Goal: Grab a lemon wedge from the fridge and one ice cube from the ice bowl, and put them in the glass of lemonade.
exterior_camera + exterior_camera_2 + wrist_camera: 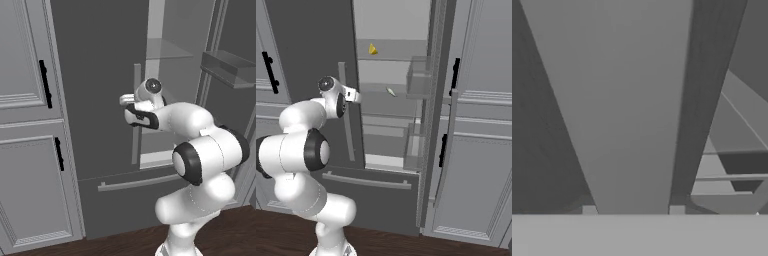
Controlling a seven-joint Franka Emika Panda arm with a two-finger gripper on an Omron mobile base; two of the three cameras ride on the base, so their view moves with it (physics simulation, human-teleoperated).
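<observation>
The lemon wedge (372,49) sits on an upper fridge (100,100) shelf, right door open. It looks light, firm-rinded and slick, so best pinched across its flat faces. The jaws straddle the left door handle (619,110); whether they grip it I cannot tell.

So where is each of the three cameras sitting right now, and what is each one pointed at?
Left base view: behind the arm to its left, facing the fridge; the arm rises lower right.
Right base view: behind to the right, looking into the open fridge at the lemon wedge on an upper shelf; arm lower left.
Hand view: on the hand, close against the fridge's silver handle.
Both base views share the fridge, its handle and the arm.
</observation>
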